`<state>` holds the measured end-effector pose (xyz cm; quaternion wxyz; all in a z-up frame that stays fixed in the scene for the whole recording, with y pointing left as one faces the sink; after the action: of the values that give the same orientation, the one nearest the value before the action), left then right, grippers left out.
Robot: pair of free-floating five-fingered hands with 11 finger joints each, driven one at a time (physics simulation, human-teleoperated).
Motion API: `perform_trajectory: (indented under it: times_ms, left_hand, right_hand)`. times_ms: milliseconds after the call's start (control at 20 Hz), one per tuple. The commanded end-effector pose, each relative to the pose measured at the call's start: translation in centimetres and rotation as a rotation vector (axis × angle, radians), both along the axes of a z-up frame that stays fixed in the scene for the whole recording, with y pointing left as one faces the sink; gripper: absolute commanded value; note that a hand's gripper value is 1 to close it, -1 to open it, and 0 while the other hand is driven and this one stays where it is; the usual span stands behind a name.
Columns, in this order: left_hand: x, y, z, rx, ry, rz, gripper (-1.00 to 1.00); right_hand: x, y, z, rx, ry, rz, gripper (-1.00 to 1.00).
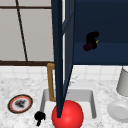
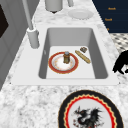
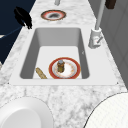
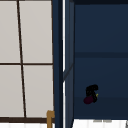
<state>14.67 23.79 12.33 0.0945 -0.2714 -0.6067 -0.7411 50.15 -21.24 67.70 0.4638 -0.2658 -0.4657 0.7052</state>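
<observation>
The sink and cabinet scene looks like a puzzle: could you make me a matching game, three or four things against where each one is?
Things:
1. small jar
2. white plate
3. right hand
4. left hand

Places:
A. up inside the open dark blue cabinet
B. on the counter right of the sink
C. by the sink's front left corner
D. on the red-rimmed plate in the sink

Pairs: 1-D, 2-B, 3-A, 4-C.
</observation>
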Motion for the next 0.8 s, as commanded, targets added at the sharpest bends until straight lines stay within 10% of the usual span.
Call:
perform_trajectory:
  times_ms: [0, 750]
  left_hand:
    - [0.0, 0.0, 0.0, 0.0, 0.0, 0.0, 0.0]
    - [0.0, 0.0, 0.0, 0.0, 0.0, 0.0, 0.0]
  right_hand:
    - [-3.1, -0.1, 0.3, 0.019, -0.005, -0.004, 1.0]
    - [-15.1, -0.4, 0.4, 0.017, -0.034, -0.01, 1.0]
